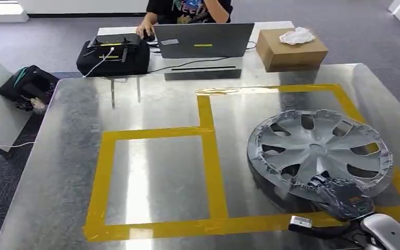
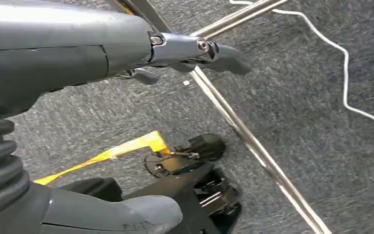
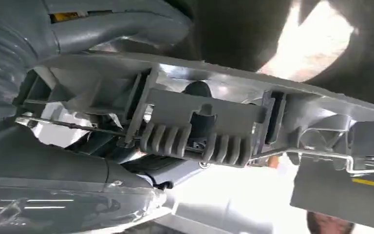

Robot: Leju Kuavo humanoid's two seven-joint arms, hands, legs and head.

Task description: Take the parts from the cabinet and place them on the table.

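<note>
Head view: silver multi-spoke plastic wheel cover (image 1: 319, 151) sits tilted on the shiny metal desk (image 1: 57, 172), inside the right-hand box of the yellow tape grid (image 1: 211, 172). Near rim raised, far rim down toward the desk. Right hand (image 1: 338, 197) grips the near rim, dark fingers curled over the edge; silver forearm comes in from the bottom right corner. Left tape box holds nothing.

Behind the desk, a second surface: brown cardboard box (image 1: 290, 48), closed, with a crumpled white cloth (image 1: 297, 35) on top; grey laptop (image 1: 204, 39) with a person (image 1: 187, 10) seated behind it, one hand beside it; black bag-like case (image 1: 113, 54) with a white cable. Black bag (image 1: 28, 86) on the floor to the left.

Left wrist view: left hand (image 2: 175, 53) hangs over grey carpet (image 2: 297, 112), fingers extended and apart, holding nothing. A chrome desk leg (image 2: 253, 141) and a strip of yellow floor tape (image 2: 117, 151) lie below; a white cord (image 2: 343, 78) on the carpet.

Right wrist view: close on the wheel cover's grey ribbed underside (image 3: 199, 126), clips and wire retaining ring visible. Thumb and fingers of the right hand clamp its rim.
</note>
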